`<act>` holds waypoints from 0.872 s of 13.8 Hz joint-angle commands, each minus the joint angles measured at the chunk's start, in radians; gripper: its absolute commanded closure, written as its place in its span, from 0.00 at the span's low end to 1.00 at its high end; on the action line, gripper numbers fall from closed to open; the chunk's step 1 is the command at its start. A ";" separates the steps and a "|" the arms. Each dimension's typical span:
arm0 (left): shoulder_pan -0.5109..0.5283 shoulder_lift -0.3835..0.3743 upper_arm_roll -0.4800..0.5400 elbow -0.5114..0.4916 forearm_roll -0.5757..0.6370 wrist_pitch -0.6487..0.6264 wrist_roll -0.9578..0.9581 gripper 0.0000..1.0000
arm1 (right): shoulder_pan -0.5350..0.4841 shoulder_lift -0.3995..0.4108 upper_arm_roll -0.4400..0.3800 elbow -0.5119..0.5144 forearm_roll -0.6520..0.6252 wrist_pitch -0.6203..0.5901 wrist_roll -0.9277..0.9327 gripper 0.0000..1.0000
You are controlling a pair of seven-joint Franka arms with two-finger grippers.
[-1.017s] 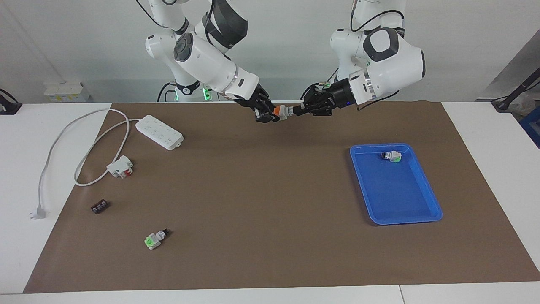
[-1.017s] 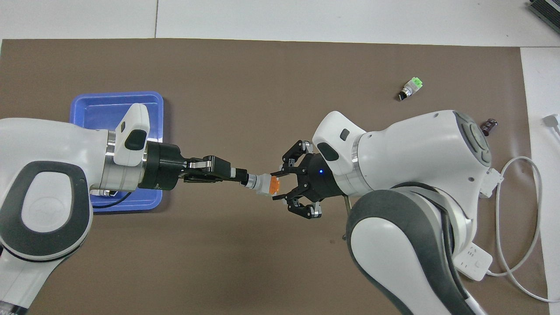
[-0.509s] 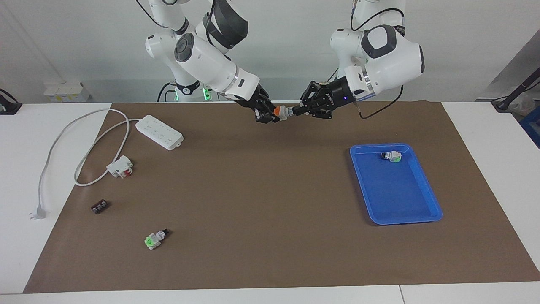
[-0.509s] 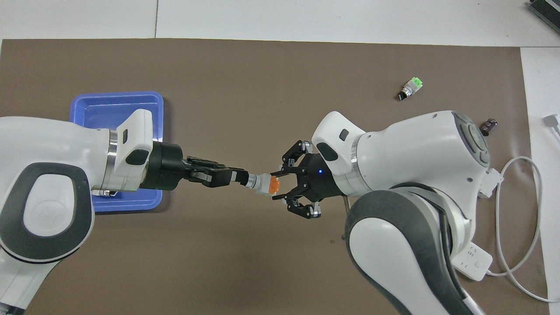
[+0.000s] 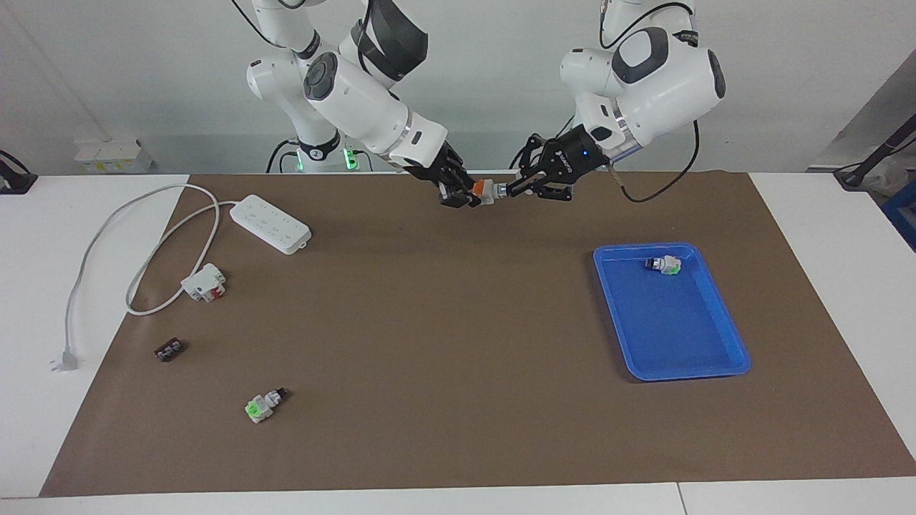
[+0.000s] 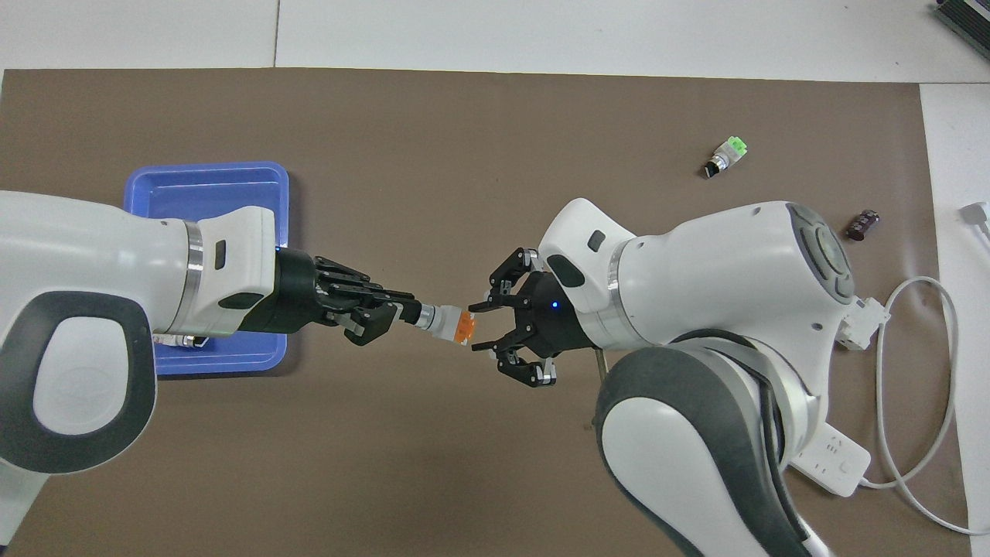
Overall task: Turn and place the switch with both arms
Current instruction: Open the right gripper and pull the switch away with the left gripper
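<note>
Two claws hold the switch over the worktop: left claw pinches its knob, right claw seemingly clamps its orange end. Placing remains.

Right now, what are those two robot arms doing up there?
They hold one small switch between them in the air above the brown mat. The left gripper is shut on its black knob end, and the right gripper clasps its orange end. A blue tray with another switch lies near the left arm.
</note>
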 commanded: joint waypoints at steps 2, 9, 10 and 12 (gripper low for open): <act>0.004 0.002 0.015 -0.002 0.044 0.028 0.028 1.00 | -0.011 -0.039 0.000 -0.011 -0.022 -0.033 0.028 1.00; 0.056 0.024 0.018 0.057 0.206 0.045 -0.125 1.00 | -0.011 -0.039 0.000 -0.010 -0.096 -0.017 0.038 0.00; 0.081 0.039 0.018 0.070 0.245 0.045 -0.160 1.00 | -0.011 -0.039 -0.002 -0.004 -0.122 -0.017 0.052 0.00; 0.139 0.039 0.018 0.068 0.335 0.045 -0.192 1.00 | -0.017 -0.031 -0.002 0.016 -0.174 -0.016 0.072 0.00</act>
